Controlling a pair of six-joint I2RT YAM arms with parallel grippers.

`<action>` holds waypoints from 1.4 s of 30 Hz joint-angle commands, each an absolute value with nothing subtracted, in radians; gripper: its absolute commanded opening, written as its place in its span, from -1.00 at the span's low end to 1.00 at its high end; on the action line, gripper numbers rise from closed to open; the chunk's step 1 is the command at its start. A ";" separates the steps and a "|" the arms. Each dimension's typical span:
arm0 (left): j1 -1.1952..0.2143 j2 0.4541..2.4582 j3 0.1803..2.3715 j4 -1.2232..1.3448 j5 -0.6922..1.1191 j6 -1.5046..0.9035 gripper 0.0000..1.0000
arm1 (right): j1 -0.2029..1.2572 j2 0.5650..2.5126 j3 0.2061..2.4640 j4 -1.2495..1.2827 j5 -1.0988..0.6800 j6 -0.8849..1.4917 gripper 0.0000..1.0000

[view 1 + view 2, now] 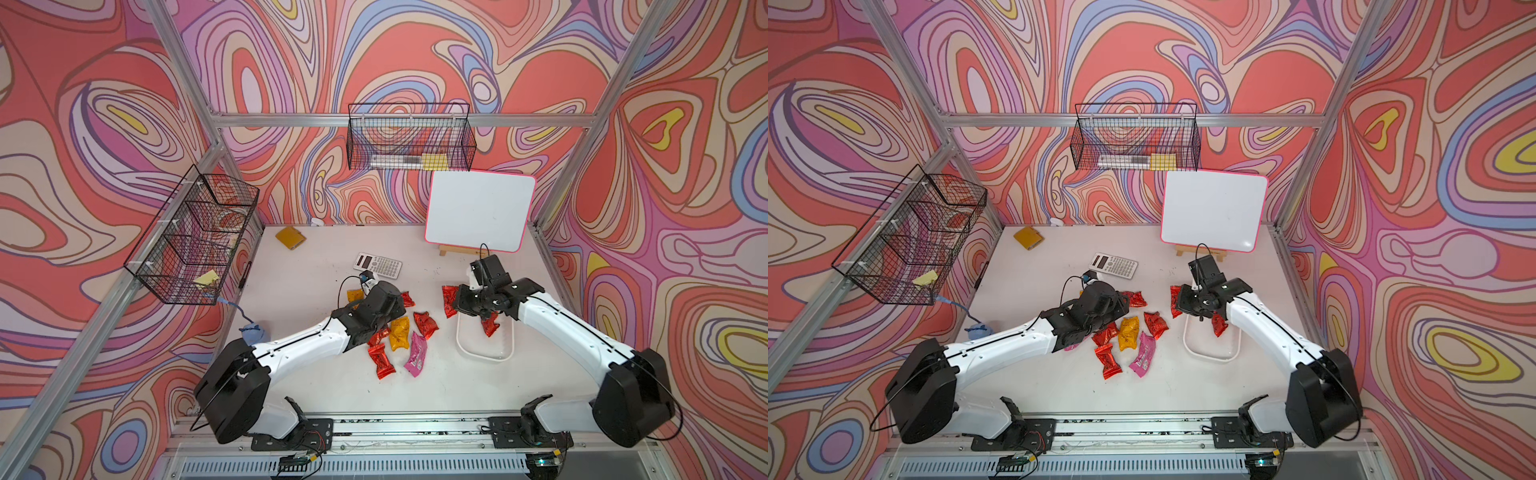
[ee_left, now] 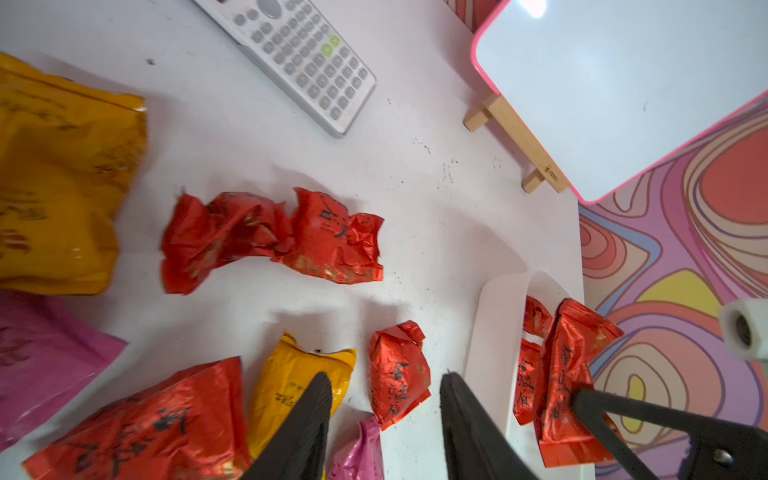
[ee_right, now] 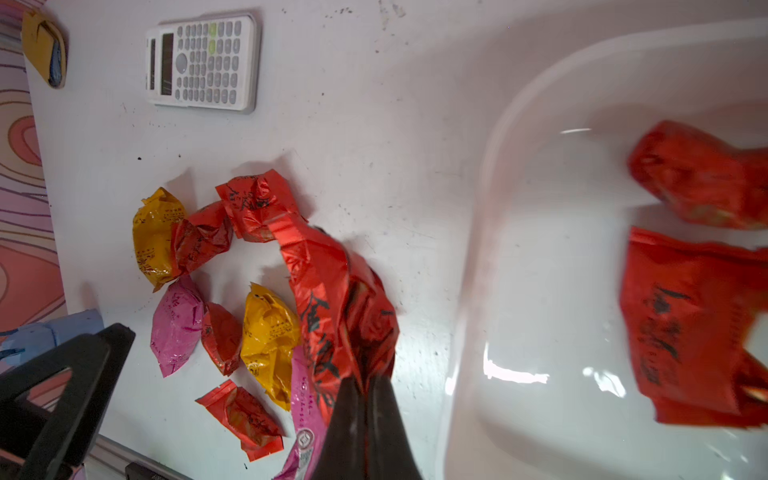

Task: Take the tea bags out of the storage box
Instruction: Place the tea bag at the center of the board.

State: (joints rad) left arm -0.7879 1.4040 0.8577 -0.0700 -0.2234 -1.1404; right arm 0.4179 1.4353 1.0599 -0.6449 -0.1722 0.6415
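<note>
The right tool (image 3: 365, 380) is clamped tight on the crimped end of a red tea bag (image 3: 332, 299). The bag dangles in the lower middle of the right wrist view, over the bench (image 3: 374, 124) just left of the storage box (image 3: 490, 166). The pinch takes only a thin strip of slick foil, so I judge a slip likely if the arm swings. If it drops near the rim, the sachet could slide back in.

Two more red tea bags (image 3: 698, 174) lie inside the box at the right edge of that frame. The left tool (image 2: 384, 378) stands partly open and empty at the bottom of the left wrist view, low above the loose pile (image 1: 399, 336). A careless pass might scatter it.

The box is glossy white plastic, shallow with rounded corners; it looks light and may skid if nudged. The sachets are shiny, crinkled, pillow-shaped foil in red, orange-yellow and pink.
</note>
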 commanded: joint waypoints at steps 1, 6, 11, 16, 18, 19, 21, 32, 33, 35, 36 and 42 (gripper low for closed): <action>-0.772 1.344 0.814 -0.117 -0.324 -1.199 -0.06 | 0.426 1.551 1.104 -0.512 -0.208 0.679 -0.91; -0.761 1.307 0.779 -0.138 -0.319 -1.209 -0.06 | 0.433 1.723 1.161 -0.415 -0.264 0.734 -0.91; -0.758 1.289 0.761 -0.138 -0.285 -1.194 -0.06 | 0.432 1.852 1.223 -0.392 -0.259 0.736 -0.90; -0.756 1.290 0.761 -0.143 -0.228 -1.179 0.04 | 0.431 1.921 1.248 -0.400 -0.230 0.729 -0.65; -0.756 1.292 0.762 -0.139 -0.197 -1.168 0.05 | 0.432 1.916 1.238 -0.396 -0.221 0.727 -0.48; -0.757 1.292 0.762 -0.136 -0.181 -1.160 0.07 | 0.431 1.905 1.230 -0.392 -0.216 0.726 -0.41; -0.756 1.297 0.764 -0.120 -0.151 -1.143 0.07 | 0.432 1.859 1.211 -0.386 -0.194 0.723 -0.26; -0.765 1.428 0.873 0.024 0.073 -1.022 0.05 | 0.402 1.505 1.079 -0.619 0.023 0.700 -0.18; -0.771 1.448 0.888 0.034 0.091 -1.013 0.05 | 0.395 1.462 1.057 -0.653 0.057 0.704 -0.18; -0.785 1.488 0.922 0.044 0.122 -1.000 0.05 | 0.376 1.384 1.014 -0.713 0.102 0.709 -0.18; -0.795 1.515 0.942 0.049 0.140 -0.992 0.05 | 0.363 1.342 0.989 -0.740 0.122 0.710 -0.15; -0.862 1.676 1.075 0.049 0.213 -0.976 0.05 | 0.239 1.194 0.861 -0.820 0.130 0.683 -0.09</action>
